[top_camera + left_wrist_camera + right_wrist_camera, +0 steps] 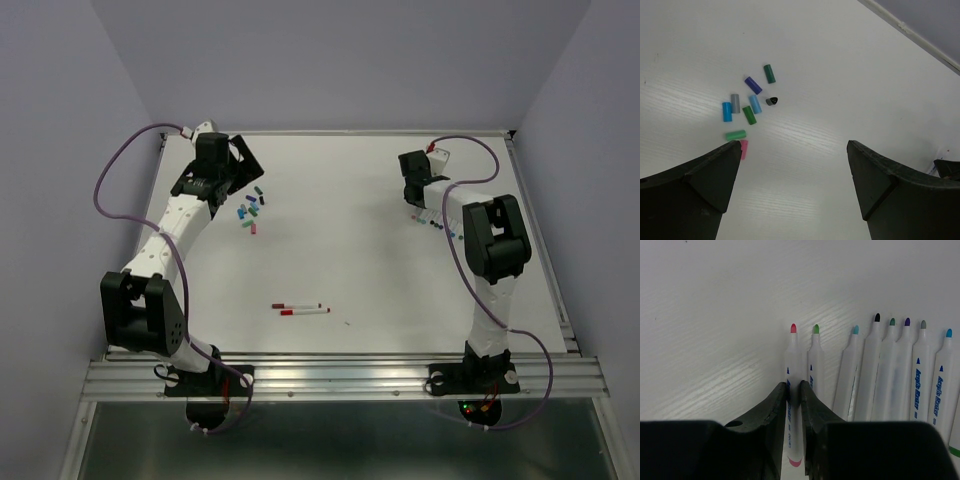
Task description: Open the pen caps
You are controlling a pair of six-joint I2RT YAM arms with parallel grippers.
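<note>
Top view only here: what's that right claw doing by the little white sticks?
Observer: The right gripper is shut on a pink-tipped pen, cap off.
Operator: And its neighbours?
Observer: Eight more pens lie beside it, tips bare.
Operator: The left claw?
Observer: The left gripper is open, empty, over nine loose caps; the pink cap shows beside one finger.
</note>
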